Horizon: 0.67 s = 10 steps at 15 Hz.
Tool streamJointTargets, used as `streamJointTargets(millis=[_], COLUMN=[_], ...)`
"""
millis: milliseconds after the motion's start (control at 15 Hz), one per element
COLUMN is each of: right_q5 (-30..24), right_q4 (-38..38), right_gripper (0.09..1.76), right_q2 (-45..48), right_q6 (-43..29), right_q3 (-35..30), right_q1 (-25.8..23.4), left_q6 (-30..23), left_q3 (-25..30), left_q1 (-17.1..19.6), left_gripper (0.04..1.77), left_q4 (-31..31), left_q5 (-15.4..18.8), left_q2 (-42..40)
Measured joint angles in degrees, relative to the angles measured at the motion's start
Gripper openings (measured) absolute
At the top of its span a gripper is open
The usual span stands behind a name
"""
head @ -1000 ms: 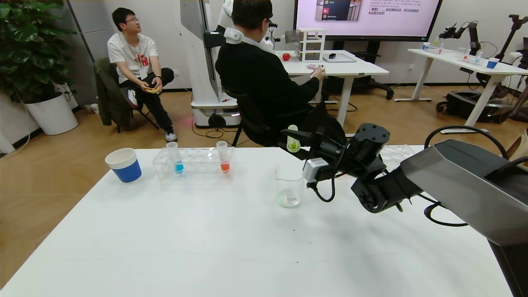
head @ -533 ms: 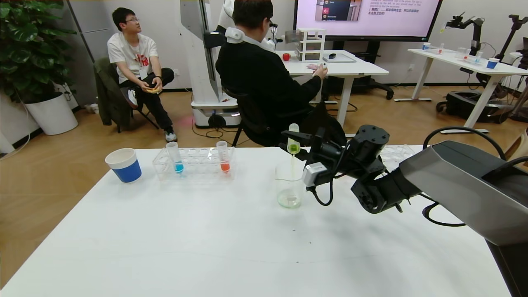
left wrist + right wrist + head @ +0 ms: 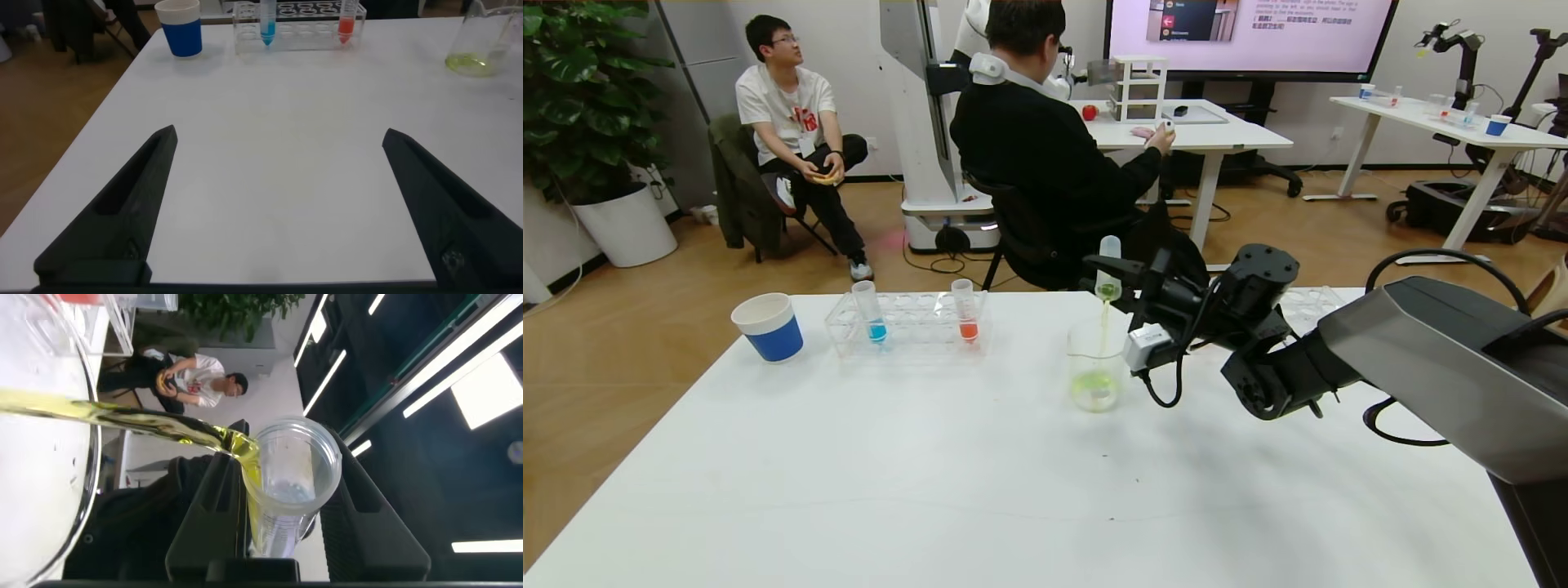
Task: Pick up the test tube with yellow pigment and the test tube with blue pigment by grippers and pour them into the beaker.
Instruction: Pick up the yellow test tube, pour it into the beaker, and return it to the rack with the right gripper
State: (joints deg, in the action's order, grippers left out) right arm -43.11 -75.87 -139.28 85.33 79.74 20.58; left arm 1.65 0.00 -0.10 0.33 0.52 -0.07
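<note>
The right gripper (image 3: pixel 1112 279) is clamped on the test tube with yellow pigment (image 3: pixel 1107 267), upended with its rim down — held so directly above the beaker (image 3: pixel 1094 371) that a thin yellow-green stream falls inside, pooling at the bottom. The left gripper (image 3: pixel 278 204) hangs wide open and empty over the table (image 3: pixel 980 482). From the beaker, the test tube with blue pigment (image 3: pixel 869 312) stands toward ten o'clock in the rack (image 3: pixel 907 322) — beside an orange tube (image 3: pixel 965 310). No writing on these is readable.
</note>
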Motion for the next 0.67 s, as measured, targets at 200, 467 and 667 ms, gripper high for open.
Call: streamJointTargets(millis=[200,467,667], right_q5=[0.2,0.7,1.1], right_q4=[0.0,-0.6,-1.6], right_gripper=[0.52,0.52,0.52], right_q2=[0.3,0.9,1.2], right_q6=[4.9,8.2,8.1], right_q3=[-0.9,-5.5,-7.0], right_q1=[-0.3,0.2,1.2], left_q6=[0.0,0.0,0.0], left_q3=[0.0,0.0,0.0], left_q1=[0.0,0.0,0.0], left_gripper=[1.75,1.75,1.75], left_q4=[0.0,0.0,0.0], left_q5=[0.0,0.0,0.0], left_q2=[0.0,0.0,0.0])
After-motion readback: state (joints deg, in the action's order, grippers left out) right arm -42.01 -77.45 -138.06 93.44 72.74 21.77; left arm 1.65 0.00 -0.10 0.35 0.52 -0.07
